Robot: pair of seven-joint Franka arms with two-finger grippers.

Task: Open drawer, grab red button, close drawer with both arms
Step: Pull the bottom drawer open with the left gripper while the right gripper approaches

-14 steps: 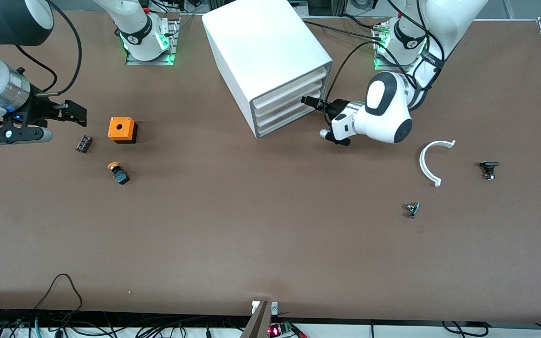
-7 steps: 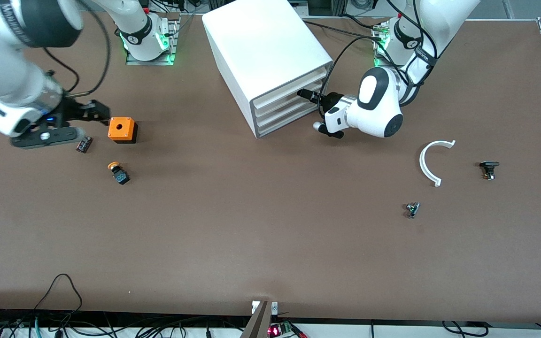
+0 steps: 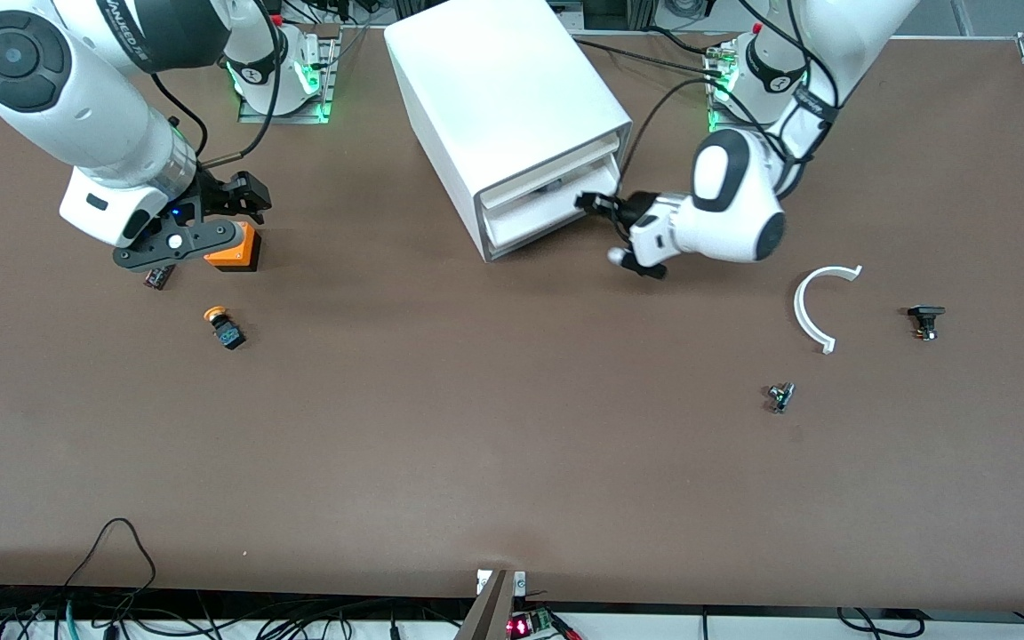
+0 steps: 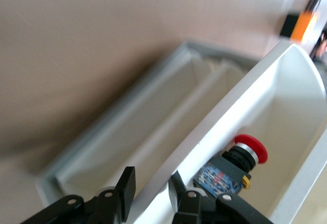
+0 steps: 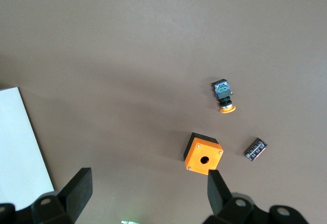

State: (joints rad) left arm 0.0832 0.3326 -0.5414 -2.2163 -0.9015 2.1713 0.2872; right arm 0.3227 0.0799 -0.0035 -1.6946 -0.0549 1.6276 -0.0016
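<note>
The white cabinet point(image 3: 494, 80) stands at the table's robot side, in the middle. One of its drawers point(image 3: 534, 213) is pulled partly out. My left gripper point(image 3: 590, 203) is shut on that drawer's front wall; in the left wrist view the fingers point(image 4: 126, 185) straddle the wall point(image 4: 214, 132). The red-capped button point(image 4: 249, 149) lies inside the open drawer, close to the front wall. My right gripper point(image 3: 229, 197) is open and empty, up over the orange box point(image 3: 241, 249); it shows open in the right wrist view point(image 5: 148, 193).
An orange-capped button point(image 3: 224, 327) and a small black part point(image 3: 155, 277) lie near the orange box. A white curved piece point(image 3: 812, 307) and two small dark parts point(image 3: 924, 320) point(image 3: 780, 396) lie toward the left arm's end.
The left gripper has closed on the drawer front and pulled the drawer out. The right arm has swung toward the cabinet and now hangs over the orange box.
</note>
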